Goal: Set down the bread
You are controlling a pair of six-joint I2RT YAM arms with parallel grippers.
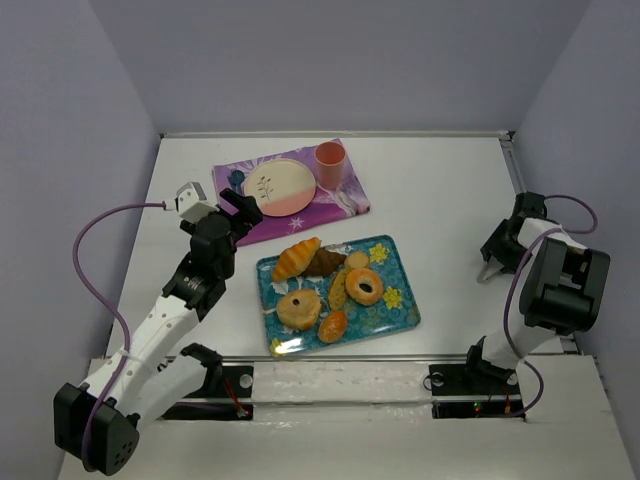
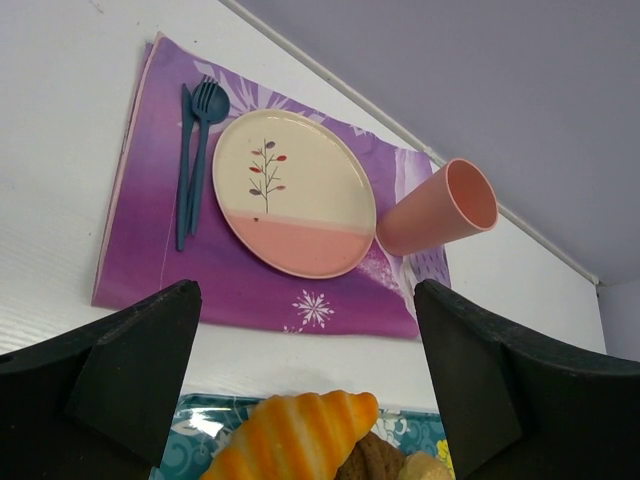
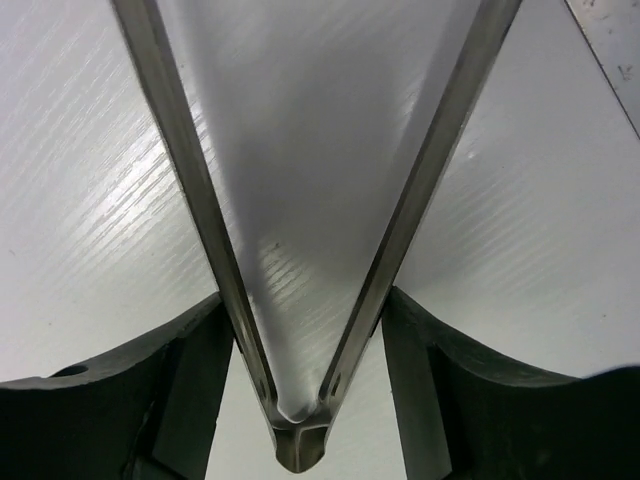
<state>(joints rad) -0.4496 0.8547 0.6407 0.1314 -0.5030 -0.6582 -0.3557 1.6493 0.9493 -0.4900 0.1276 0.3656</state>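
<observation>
- Step: pre-grasp, I'd judge. The bread [image 1: 364,286] sits on the right half of the teal tray [image 1: 398,312], untouched, w/ no gripper near it.
- Neighbours: small pastries lie just beside it on the left. The sugared doughnut [image 1: 299,308] is further left and the croissant [image 1: 297,258] is at the tray's far-left corner. Don't mix them up.
- Left gripper [image 2: 305,300]: jaws stand wide, nothing btwn them, touching nothing. It hovers about where the purple placemat [image 2: 250,290] meets the tray, w/ the croissant at the bottom of its wrist view.
- Right gripper [image 3: 305,335]: its fingers sit against both arms of the metal tongs [image 3: 190,180] near the hinge, so it holds the tongs.
- The tongs are splayed in a V w/ only bare table btwn the arms, and their tips are out of view. In the top view the gripper is low by the table, well apart from the tray on the right.
- Next move, my guess: you bring the right arm left over the tray, straddle the bread w/ the tongs, then squeeze. Watch the left side, where the pastries crowd it.
- Drop spot is prob. the plate [image 1: 281,186] by the pink cup [image 1: 331,163]; the task doesn't say.
</observation>
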